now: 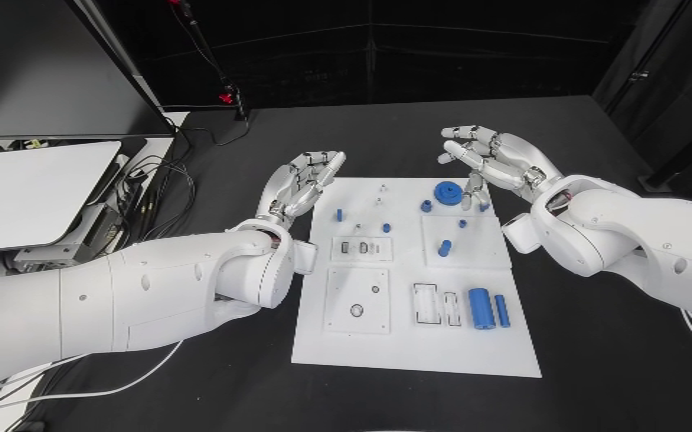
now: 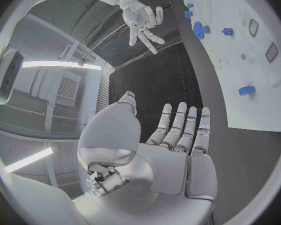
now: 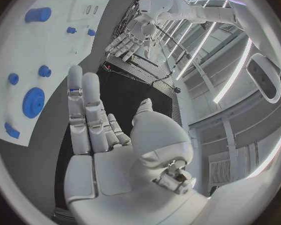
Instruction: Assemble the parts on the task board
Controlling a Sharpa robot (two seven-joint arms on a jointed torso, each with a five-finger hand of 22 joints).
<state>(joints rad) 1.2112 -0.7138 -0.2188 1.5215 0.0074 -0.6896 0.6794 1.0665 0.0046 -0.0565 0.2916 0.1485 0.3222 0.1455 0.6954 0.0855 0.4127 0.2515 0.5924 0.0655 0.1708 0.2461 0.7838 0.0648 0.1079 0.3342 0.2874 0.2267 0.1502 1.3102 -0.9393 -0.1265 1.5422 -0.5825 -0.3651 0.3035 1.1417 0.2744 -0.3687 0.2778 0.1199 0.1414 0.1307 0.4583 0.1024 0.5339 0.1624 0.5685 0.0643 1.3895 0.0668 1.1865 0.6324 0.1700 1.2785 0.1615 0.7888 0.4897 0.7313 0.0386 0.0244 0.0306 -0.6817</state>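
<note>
The white task board lies mid-table. Left hand hovers just off its far left corner, right hand over its far right corner (both empty, fingers apart). A blue gear sits near the right hand.

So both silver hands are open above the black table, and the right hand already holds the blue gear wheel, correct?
Not quite: in the head view the right hand holds nothing. The blue gear wheel lies on the white task board. The left hand is open too.
</note>
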